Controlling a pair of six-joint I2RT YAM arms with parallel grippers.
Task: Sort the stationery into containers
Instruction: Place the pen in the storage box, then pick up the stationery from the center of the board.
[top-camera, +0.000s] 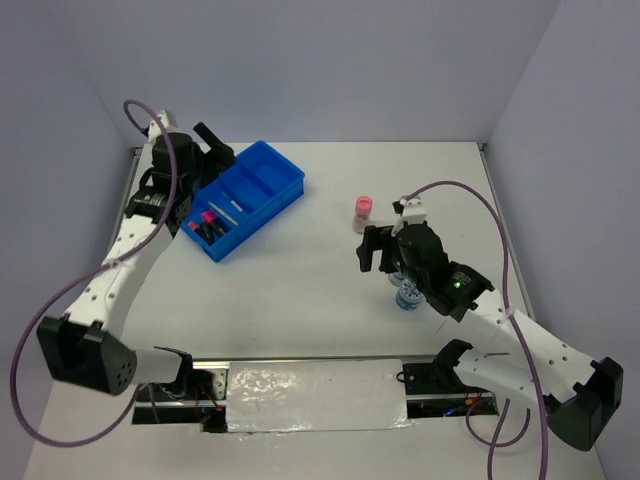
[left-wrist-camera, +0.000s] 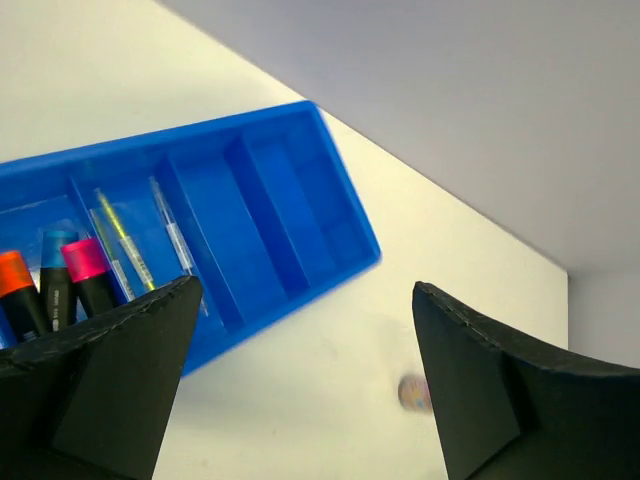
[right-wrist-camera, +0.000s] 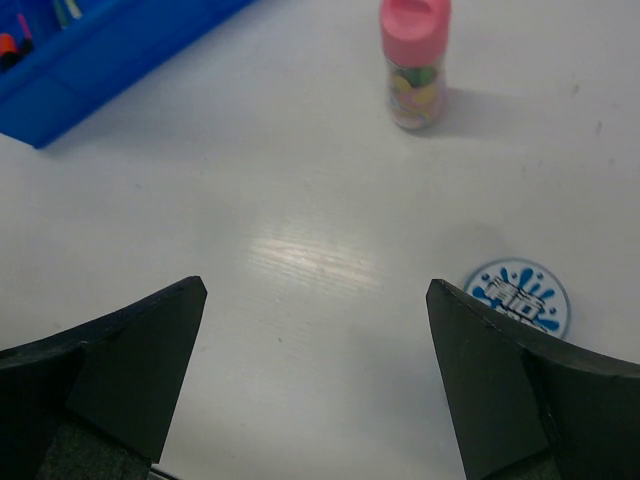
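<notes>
Highlighters (left-wrist-camera: 57, 295) with black bodies, three of them, with orange, blue and pink caps, lie side by side in the end compartment of the bright blue tray (left-wrist-camera: 300, 180), the end that is closest to the left arm. In the compartment just beside them lie the thin pens (left-wrist-camera: 125, 238), one yellow and the others grey, about parallel to the highlighters. The tray stands in the far left part of the white table (top-camera: 300, 300), turned diagonally to the table edge. The left gripper (left-wrist-camera: 305, 300) hangs above the tray at its far left side; its two black fingers (left-wrist-camera: 130, 370) stand wide apart and nothing is between them, so it is open and holds nothing. In the left wrist view a small blurred round thing (left-wrist-camera: 413, 392) shows on the table beyond the tray, and I cannot tell what it is. The right gripper (right-wrist-camera: 315, 290) is over the right middle part of the table, well apart from the tray, also with the jaws spread wide and nothing in them. Ahead of it the pink-capped bottle (right-wrist-camera: 415, 65) stands upright on the table, with coloured little things inside. A blue-white bottle stands upright on the table close to the right finger of this gripper, not touching the pink-capped bottle.
</notes>
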